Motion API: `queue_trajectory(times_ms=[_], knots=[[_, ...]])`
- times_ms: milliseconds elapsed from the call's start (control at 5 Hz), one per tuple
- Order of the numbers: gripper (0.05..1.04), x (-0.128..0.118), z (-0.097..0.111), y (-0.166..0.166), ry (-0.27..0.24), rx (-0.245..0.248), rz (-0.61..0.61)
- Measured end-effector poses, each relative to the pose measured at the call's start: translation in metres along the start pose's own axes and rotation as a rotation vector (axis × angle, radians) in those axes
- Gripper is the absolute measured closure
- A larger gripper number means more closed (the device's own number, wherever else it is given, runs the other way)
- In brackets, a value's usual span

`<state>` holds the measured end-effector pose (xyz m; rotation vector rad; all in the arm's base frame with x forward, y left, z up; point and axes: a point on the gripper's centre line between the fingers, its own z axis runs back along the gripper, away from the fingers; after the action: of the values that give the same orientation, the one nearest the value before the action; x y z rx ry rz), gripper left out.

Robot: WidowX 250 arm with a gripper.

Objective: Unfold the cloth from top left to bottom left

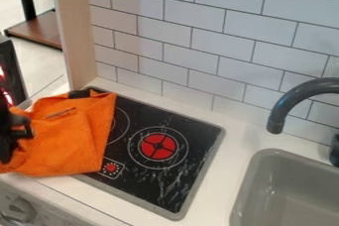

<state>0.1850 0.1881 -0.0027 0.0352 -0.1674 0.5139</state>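
One orange cloth (69, 138), long axis slanting upper right to lower left, gripper (20, 132) at left, cannot tell jaws' spread

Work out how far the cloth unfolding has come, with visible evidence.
Looks done: the orange cloth is spread over the left part of the stove. In hand: the gripper is at the cloth's left side, though its hold is unclear. Left: probably smoothing the creased, uneven upper left; I can't tell whether a layer is folded underneath.

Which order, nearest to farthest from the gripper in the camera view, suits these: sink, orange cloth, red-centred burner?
1. Orange cloth: left side of the view, right by the gripper.
2. Red-centred burner: near the middle.
3. Sink: lower right.
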Motion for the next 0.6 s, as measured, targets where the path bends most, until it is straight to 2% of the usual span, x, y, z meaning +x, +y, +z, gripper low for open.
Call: queue_trajectory(times_ms=[200, 400, 600], knots=[[1.010, -0.0017, -0.0075, 0.0043, -0.021, 0.027, 0.040], [0.856, -0.0054, -0.0062, 0.0070, -0.047, 0.053, 0.113], [0.596, -0.0094, -0.0037, 0.0104, -0.033, 0.035, 0.151]])
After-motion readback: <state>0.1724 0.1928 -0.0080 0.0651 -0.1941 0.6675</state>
